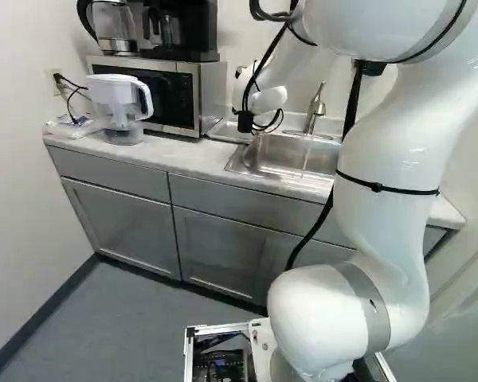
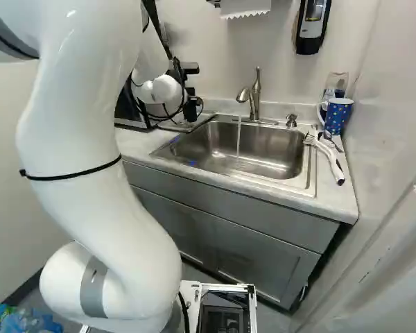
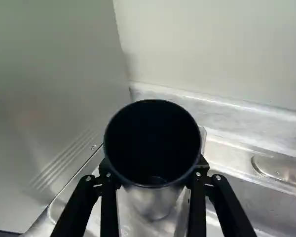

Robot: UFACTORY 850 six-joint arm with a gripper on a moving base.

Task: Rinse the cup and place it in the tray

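Cup (image 3: pixel 155 197) over tray (image 2: pixel 185 127), mouth up, grasped between both fingers of gripper (image 3: pixel 154 177); contact with tray unclear. Tap (image 2: pixel 255 94) running. Rinse likely done, unconfirmed. Left: seat cup, release.

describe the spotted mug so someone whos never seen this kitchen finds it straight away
Start at the steel sink, then follow the counter to its right in the right base view. Near the wall, just behind the white brush, is the mug. Its blue body with small light dots sets it apart from the clear container behind.
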